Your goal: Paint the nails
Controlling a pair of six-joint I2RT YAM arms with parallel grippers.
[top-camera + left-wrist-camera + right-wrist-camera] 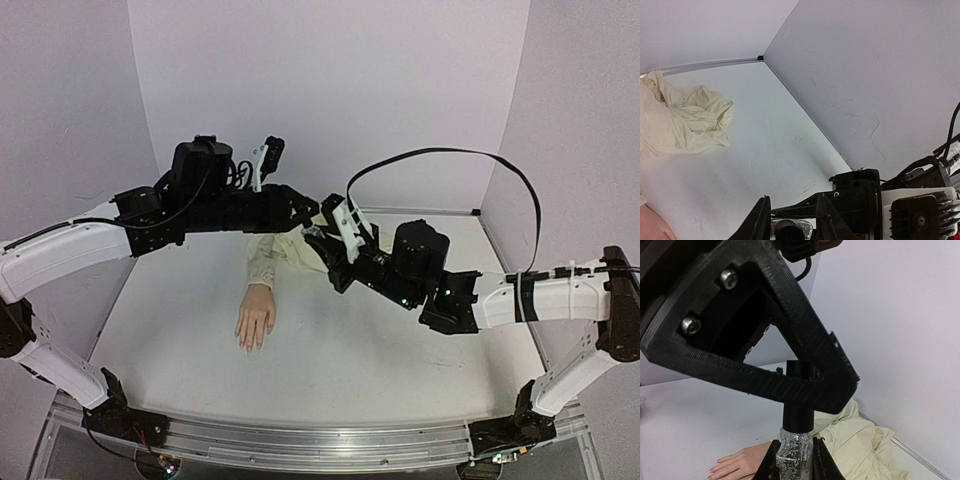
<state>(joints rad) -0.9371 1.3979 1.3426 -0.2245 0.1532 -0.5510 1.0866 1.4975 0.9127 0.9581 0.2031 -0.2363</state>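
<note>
Uncapping step: right fingers (769, 463) clamp the polish bottle (794, 450); left fingers (759, 222) straddle its cap (799, 412), grip unclear. You need a firm pinch, then twist.

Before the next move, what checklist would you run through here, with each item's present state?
1. Right tool shut on the polish bottle: ok.
2. Black cap on the bottle: ok.
3. Left tool lined up around the cap: ok.
4. Left tool firmly closed on the cap: cannot tell.
5. Mannequin hand lying flat, palm down, apart from both tools: ok.
6. Nails already painted: cannot tell, too small.
</note>
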